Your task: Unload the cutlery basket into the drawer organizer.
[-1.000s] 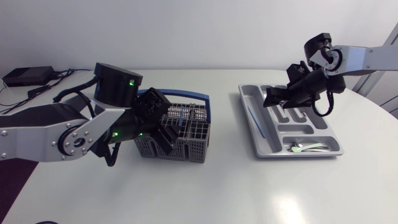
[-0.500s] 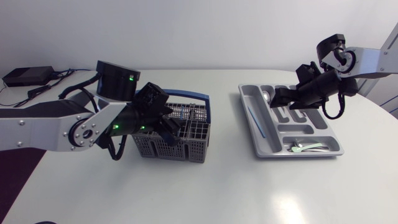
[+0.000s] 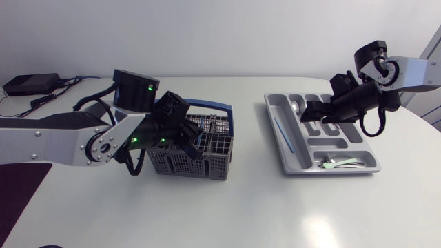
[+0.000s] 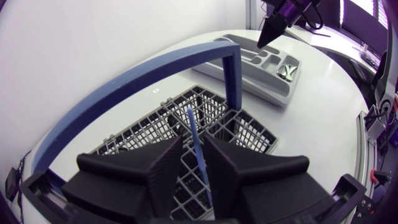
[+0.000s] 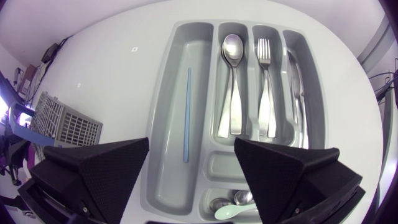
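One white bench [image 3: 227,207] carries the cutlery basket [image 3: 207,165]. The drawer organizer [image 3: 273,117] lies well right of the basket, with the right hand [image 3: 313,111] spread wide above it. Over the basket, the left hand [image 4: 193,144] stands slightly open around an upright blue stick [image 4: 189,124].

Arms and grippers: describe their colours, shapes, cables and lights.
The left arm and right arm have silver-grey links with black joints. Green lights glow on the left arm's black housings, and black cables loop along both arms. The left gripper and right gripper are matte black, each with two broad wedge-shaped fingers.
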Motion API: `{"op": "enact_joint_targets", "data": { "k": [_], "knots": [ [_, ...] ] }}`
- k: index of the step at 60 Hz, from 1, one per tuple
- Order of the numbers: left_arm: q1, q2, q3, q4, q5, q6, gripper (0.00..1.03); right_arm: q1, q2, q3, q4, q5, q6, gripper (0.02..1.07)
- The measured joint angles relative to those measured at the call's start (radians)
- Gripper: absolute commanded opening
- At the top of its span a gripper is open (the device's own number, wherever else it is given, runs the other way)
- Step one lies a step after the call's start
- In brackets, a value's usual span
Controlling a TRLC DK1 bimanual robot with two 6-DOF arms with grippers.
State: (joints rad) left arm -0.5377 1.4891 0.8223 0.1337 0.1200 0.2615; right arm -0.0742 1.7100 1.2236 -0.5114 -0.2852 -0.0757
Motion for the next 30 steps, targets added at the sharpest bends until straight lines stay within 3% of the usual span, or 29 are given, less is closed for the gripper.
{"op": "enact_joint_targets", "data": {
  "k": [10, 14, 30],
  "knots": [
    [0.003, 0.0, 0.0, 0.0, 0.02, 0.0, 0.07, 0.0, -0.026, 0.0, 0.004, 0.0, 0.0, 1.01],
    [0.011, 0.0, 0.0, 0.0, 0.037, -0.003, 0.14, 0.0, -0.032, 0.0, 0.008, 0.0, 0.0, 1.01],
    [0.042, 0.0, 0.014, -0.033, 0.108, -0.035, 0.06, 0.0, -0.034, -0.016, 0.014, 0.0, -0.001, 1.01]
  ]
}}
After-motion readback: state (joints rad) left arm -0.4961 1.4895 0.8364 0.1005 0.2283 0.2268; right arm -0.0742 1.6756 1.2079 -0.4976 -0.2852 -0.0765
